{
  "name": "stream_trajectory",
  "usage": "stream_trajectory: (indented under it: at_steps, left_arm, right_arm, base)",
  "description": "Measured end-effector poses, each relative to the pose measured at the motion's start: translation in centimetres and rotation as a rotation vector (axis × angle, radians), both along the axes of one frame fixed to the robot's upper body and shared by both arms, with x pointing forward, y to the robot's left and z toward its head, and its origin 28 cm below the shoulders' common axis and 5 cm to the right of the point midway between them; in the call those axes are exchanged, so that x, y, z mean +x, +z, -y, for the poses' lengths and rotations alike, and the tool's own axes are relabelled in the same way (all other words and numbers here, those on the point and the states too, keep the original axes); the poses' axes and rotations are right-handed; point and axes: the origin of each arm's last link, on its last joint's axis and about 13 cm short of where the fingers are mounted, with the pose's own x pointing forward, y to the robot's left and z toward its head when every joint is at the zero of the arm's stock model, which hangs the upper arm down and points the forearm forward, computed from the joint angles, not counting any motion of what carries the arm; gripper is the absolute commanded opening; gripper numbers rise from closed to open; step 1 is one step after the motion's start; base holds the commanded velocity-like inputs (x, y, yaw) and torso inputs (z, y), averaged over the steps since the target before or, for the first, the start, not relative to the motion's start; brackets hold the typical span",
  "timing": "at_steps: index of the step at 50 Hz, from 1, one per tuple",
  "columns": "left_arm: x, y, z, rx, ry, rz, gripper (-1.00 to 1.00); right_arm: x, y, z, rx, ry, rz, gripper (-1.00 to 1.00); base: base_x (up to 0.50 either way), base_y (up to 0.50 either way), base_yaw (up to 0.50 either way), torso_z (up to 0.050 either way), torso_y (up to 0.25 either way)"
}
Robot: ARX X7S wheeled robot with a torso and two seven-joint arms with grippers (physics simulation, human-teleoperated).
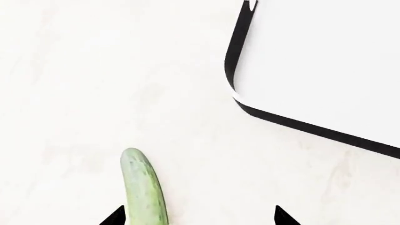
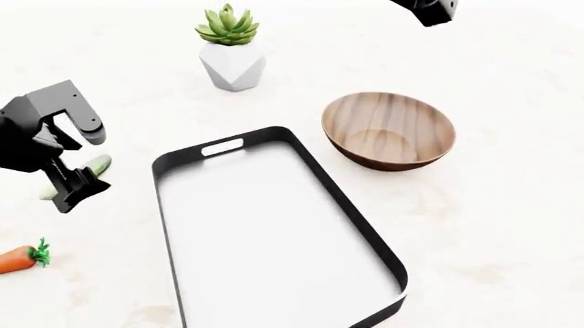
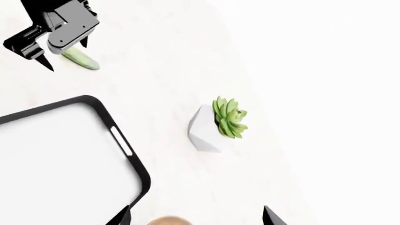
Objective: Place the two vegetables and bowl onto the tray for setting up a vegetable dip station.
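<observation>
One short, smooth light-green cucumber (image 1: 144,187) lies on the white table (image 1: 75,84), just beside the black-rimmed rectangular tray (image 1: 233,51), with the left gripper (image 1: 200,218) open over it and holding nothing. It sits close to one fingertip, not centred, so I think closing now could push it sideways or let it roll.

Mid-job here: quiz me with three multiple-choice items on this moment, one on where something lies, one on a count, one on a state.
1. Where does the carrot lie?
A. in the bowl
B. on the table beside the tray
C. on the tray

2. How many task items are on the tray?
A. none
B. one
C. two

3. What state is the left gripper in?
A. shut on the carrot
B. open, with the cucumber by one fingertip
C. shut and empty

Answers: 1 B, the head view shows it outside the black rim. 2 A, the white floor is bare, and the bowl and cucumber sit outside it. 3 B, the left wrist view shows the fingertips spread apart.
</observation>
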Motion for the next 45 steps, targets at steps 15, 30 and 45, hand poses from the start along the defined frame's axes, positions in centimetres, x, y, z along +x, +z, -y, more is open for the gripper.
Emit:
stream_trajectory:
  at_steps: [15,30,45]
  left_arm:
    - [0.2,-0.6,-0.9,0.053,0.082,0.0,1.0]
    - [0.8,-2.4,-1.5,0.065,0.138,-0.005,1.0]
    - [1.2,-4.7,-2.0,0.053,0.176,-0.003,1.0]
  right_arm:
    - [-0.1,-0.2,0.2,0.01,-0.009,0.005,1.0]
    - [-0.3,-0.5,0.2,0.016,-0.02,-0.001,1.0]
    - [-0.8,-0.9,-0.1,0.02,-0.035,-0.012,1.0]
  base:
    - [0.0,0.0,0.0,0.0,0.0]
    - [0.0,0.0,0.0,0.0,0.0]
    - [0.0,0.0,0.0,0.0,0.0]
